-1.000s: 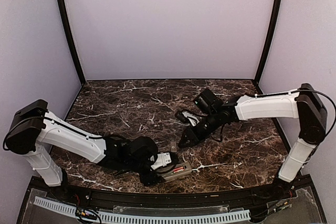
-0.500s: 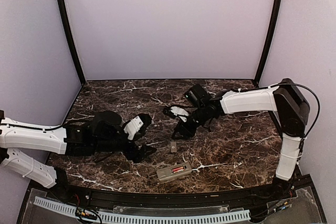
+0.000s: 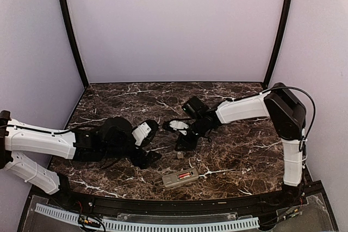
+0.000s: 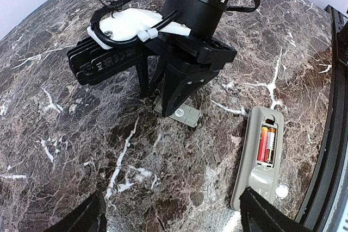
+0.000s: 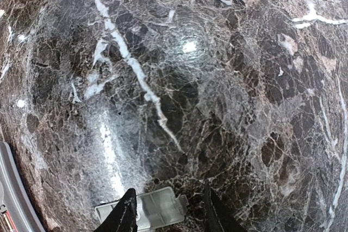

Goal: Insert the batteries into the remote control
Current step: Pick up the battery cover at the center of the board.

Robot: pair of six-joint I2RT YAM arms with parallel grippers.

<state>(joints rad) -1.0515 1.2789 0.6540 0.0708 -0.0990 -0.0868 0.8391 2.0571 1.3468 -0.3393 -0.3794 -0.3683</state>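
The remote control [image 3: 180, 177] lies back-up near the table's front edge, its compartment open with two reddish batteries [image 3: 185, 175] lying in it. In the left wrist view the remote [image 4: 255, 172] and batteries [image 4: 266, 144] show at right. A small grey battery cover [image 3: 180, 155] lies apart, behind the remote. My right gripper [image 3: 182, 144] is open just above the cover, its fingers either side of it [image 5: 147, 210]. My left gripper [image 3: 151, 157] is open and empty, left of the remote.
The dark marble table [image 3: 244, 150] is walled by pale panels at the back and sides. A black rail [image 3: 217, 202] runs along the front edge. The right gripper [image 4: 168, 88] and its wrist fill the upper middle of the left wrist view.
My left gripper has drawn back to the left from the remote, leaving it on the table. My right gripper has shifted left and come down over the cover.
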